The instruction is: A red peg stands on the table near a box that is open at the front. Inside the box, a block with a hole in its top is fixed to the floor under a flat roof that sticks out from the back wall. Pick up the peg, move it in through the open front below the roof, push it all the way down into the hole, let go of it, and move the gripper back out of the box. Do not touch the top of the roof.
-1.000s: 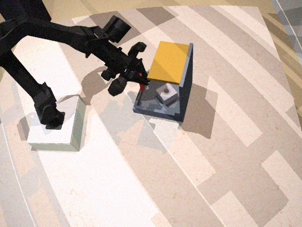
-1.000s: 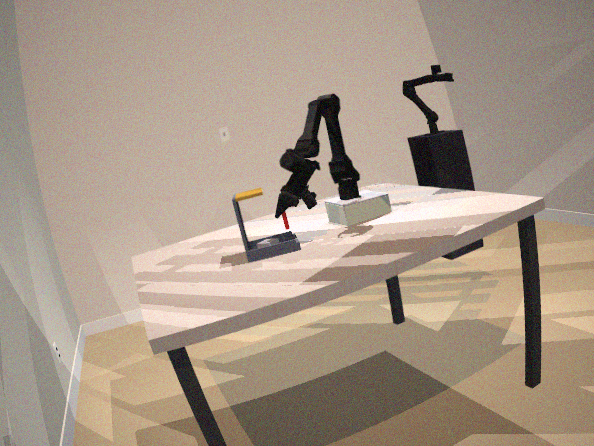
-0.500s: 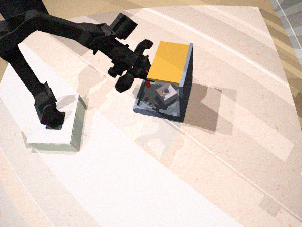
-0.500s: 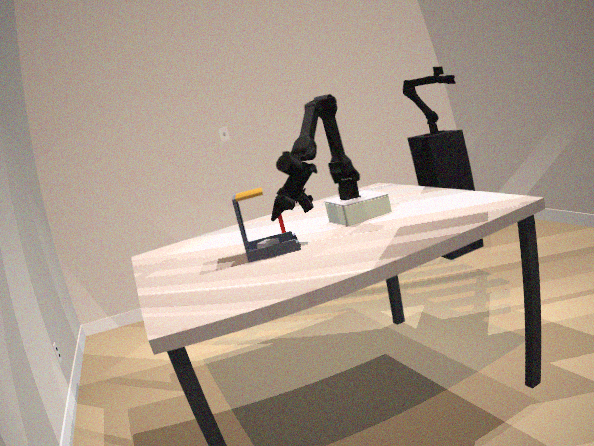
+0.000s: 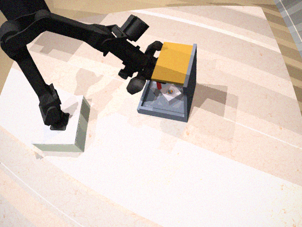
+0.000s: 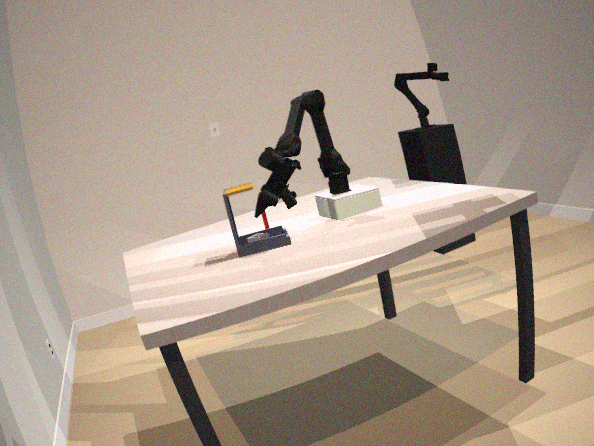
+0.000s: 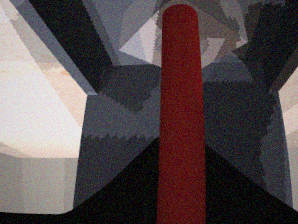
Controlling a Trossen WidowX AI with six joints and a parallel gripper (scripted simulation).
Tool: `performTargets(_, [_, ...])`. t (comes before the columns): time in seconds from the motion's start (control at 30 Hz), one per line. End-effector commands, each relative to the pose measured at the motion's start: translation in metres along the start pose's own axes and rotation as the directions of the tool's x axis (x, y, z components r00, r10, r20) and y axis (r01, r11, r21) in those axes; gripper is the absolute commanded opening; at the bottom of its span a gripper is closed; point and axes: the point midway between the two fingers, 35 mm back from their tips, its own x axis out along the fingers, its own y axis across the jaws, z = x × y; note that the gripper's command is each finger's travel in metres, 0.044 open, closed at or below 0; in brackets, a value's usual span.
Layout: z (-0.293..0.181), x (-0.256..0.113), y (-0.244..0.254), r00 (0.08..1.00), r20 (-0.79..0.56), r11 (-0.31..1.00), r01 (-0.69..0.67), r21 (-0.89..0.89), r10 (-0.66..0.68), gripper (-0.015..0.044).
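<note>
The red peg [image 5: 159, 85] [image 6: 265, 220] [image 7: 182, 110] is held between the fingers of my gripper [image 6: 260, 212] [image 7: 176, 147], which is shut on it. The peg leans a little, with its lower end free above the front part of the box [image 5: 162, 116] [image 6: 265, 246]. The block [image 5: 175, 95] [image 6: 257, 236] [image 7: 144, 42] stands on the box floor further in, its hole empty in the top view. The fingers are below the level of the orange roof [image 5: 174, 61] [image 6: 239, 189]; in the top view the roof hides the fingertips and the peg's upper part.
The box's tall back wall [image 5: 192, 68] [image 6: 231, 217] carries the roof. Low walls edge the box floor. The arm's base stands on a pale green block [image 5: 82, 124] [image 6: 357, 204] on the table [image 5: 152, 163] [image 6: 200, 300]. Another arm stands on a black pedestal [image 6: 434, 152] behind the table.
</note>
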Motion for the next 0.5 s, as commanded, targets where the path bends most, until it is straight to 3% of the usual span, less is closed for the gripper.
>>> performTargets(0.0, [-0.0018,0.0028,-0.0004,1.0,0.002,1.0,0.002,-0.003,-0.002,0.0])
performTargets(0.47, [-0.0078,0.0086,-0.0006,1.0,0.001,1.0,0.002,-0.003,-0.002,0.0])
